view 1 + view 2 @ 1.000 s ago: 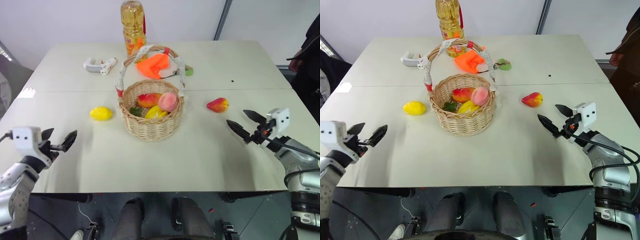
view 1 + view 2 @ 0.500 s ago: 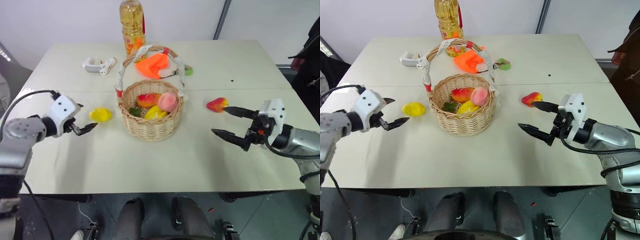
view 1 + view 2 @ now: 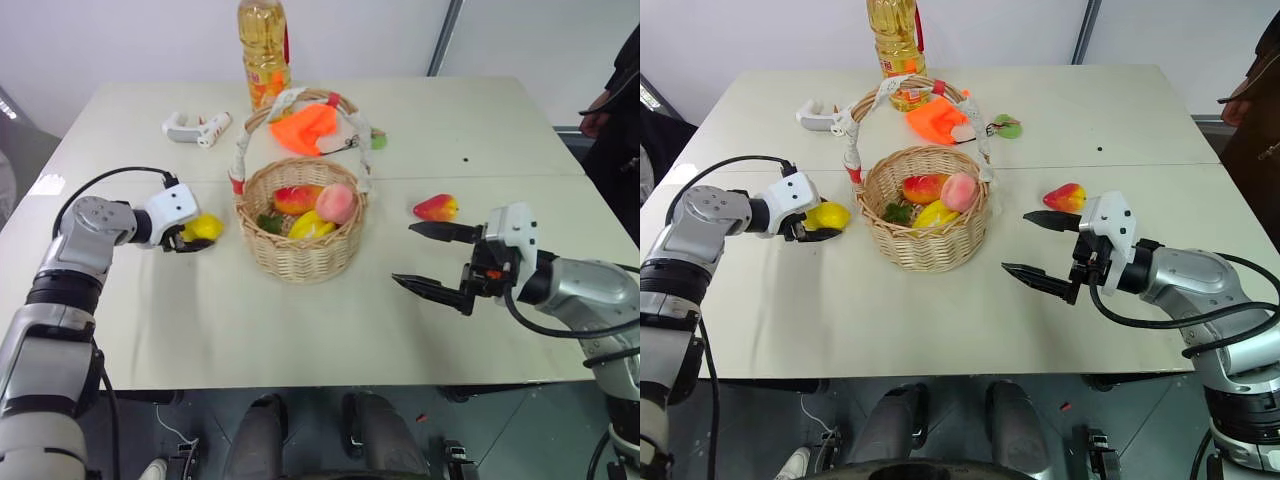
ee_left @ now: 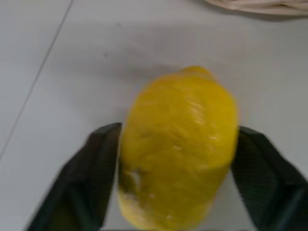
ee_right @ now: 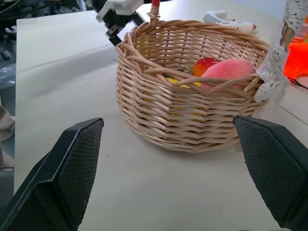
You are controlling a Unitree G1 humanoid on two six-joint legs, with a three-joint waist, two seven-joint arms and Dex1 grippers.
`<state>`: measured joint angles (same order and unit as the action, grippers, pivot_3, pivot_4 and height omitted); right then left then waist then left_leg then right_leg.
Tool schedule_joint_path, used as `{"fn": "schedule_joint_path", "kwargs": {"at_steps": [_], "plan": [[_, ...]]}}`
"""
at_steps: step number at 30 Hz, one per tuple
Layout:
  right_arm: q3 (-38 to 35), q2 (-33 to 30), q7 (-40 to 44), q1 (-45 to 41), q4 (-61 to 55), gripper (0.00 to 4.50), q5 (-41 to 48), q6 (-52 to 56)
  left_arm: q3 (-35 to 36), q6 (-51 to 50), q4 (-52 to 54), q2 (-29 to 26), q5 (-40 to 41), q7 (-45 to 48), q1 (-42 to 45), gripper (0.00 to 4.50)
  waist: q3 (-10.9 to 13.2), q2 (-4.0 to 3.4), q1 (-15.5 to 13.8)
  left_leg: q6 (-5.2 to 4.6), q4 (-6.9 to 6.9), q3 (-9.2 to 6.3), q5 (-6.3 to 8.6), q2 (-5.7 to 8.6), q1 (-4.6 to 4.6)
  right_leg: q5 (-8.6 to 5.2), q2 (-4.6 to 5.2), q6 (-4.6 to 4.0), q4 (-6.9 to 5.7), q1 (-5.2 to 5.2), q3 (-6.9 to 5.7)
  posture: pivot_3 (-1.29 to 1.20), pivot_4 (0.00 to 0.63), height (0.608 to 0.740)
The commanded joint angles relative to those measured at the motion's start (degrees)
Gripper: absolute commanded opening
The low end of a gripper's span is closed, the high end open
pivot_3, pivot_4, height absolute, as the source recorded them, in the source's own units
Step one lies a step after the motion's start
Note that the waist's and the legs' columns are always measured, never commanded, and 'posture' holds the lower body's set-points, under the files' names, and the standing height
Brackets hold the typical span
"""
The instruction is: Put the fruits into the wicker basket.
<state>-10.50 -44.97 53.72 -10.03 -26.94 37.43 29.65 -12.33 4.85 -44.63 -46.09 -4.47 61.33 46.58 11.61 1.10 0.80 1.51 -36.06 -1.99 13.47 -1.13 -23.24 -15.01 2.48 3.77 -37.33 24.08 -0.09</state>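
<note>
The left gripper (image 3: 190,238) is closing its jaws on the lemon (image 4: 178,149); the right gripper (image 3: 432,258) waits, jaws wide apart. I'd lift straight up, clear the wicker basket (image 3: 300,255) rim, avoiding its handle.

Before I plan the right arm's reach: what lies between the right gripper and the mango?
Bare table; nothing between the right gripper and the mango, as the eye views show.

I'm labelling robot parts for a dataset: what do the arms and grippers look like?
Both arms are silver-grey metal with rounded joints and loose black cables. The left gripper and right gripper each have a white boxy housing and two pointed black fingers with a textured surface.
</note>
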Motion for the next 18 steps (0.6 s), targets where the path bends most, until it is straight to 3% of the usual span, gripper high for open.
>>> {"fn": "schedule_joint_path", "kwargs": {"at_steps": [1,6,13,15,18], "plan": [[-0.76,0.40,-0.72,-0.79,-2.90,4.50,1.64,-0.19,1.86,1.63,-1.37,-1.05,-0.32,-0.27,0.59,1.87,0.00,0.00,-0.03,0.00,-0.06,0.00,0.00,0.00,-0.05,0.01,0.00,0.01,-0.06,0.06,0.00,0.00,0.150,0.740],[0.22,0.29,-0.98,-2.42,-3.54,4.50,2.33,0.20,12.12,-6.45,8.33,-4.00,10.14,1.38,-5.85,1.84,0.00,0.00,0.51,0.00,-0.13,0.04,0.00,-0.05,-0.05,0.06,0.00,0.01,-0.10,0.08,0.02,0.00,0.150,0.740],[3.11,2.93,-2.50,-6.53,-6.25,4.50,7.72,3.36,31.39,-37.41,51.38,-3.47,39.17,-1.49,-25.24,1.84,0.01,0.01,-0.20,0.01,-0.12,0.09,-0.01,-0.48,-0.13,0.07,-0.01,-0.01,-0.17,0.22,0.03,0.00,0.150,0.740],[3.82,5.16,-4.11,-8.20,-6.01,4.50,9.71,4.27,31.50,-43.92,63.34,-0.94,45.99,-7.09,-27.23,1.84,0.00,0.01,-0.47,0.05,-0.17,0.14,-0.03,-0.49,-0.13,0.06,0.03,-0.01,-0.17,0.10,-0.02,0.00,0.150,0.740],[4.90,6.95,-5.09,-9.87,-5.09,4.50,9.92,5.01,26.32,-48.57,72.17,5.47,47.76,-17.73,-23.52,1.84,0.00,0.01,-0.80,0.18,-0.30,0.23,-0.11,-0.48,-0.07,0.06,0.13,-0.02,-0.13,-0.13,-0.04,0.00,0.150,0.740]]}}
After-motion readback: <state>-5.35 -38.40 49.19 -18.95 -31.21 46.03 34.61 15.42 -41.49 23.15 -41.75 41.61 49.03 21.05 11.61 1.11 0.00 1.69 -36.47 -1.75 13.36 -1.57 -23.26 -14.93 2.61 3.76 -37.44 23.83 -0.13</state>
